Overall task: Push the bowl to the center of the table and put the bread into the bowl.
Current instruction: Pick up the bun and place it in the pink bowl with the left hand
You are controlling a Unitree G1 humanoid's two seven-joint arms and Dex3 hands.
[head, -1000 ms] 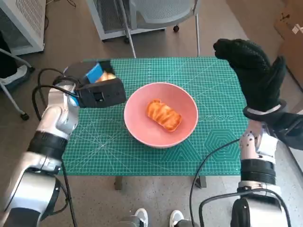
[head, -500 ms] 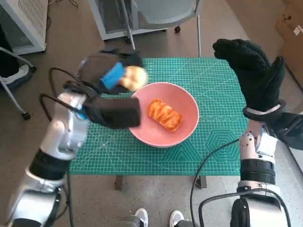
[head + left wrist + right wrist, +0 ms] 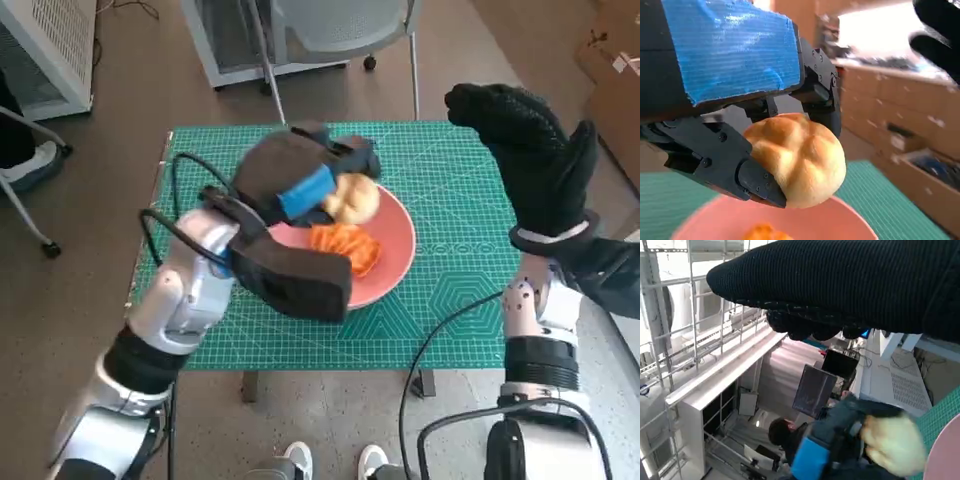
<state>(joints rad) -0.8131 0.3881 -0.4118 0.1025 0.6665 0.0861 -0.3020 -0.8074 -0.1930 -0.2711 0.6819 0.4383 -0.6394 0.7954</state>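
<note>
Over the bowl (image 3: 395, 250), left hand (image 3: 300, 175) grips bun (image 3: 350, 198); right hand (image 3: 530, 160) raised, fingers spread, empty.

Lab – cutting mat (image 3: 450, 300), wire shelving (image 3: 700, 330), monitor (image 3: 812, 390).

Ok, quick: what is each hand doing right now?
Left hand: holding a round bread roll above the pink bowl.
Right hand: raised, open, holding nothing.

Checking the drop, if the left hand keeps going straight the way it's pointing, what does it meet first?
Likely nothing on the table: the left hand holds the round bun above the pink bowl, and it points across, not down. Depth is unclear.
</note>
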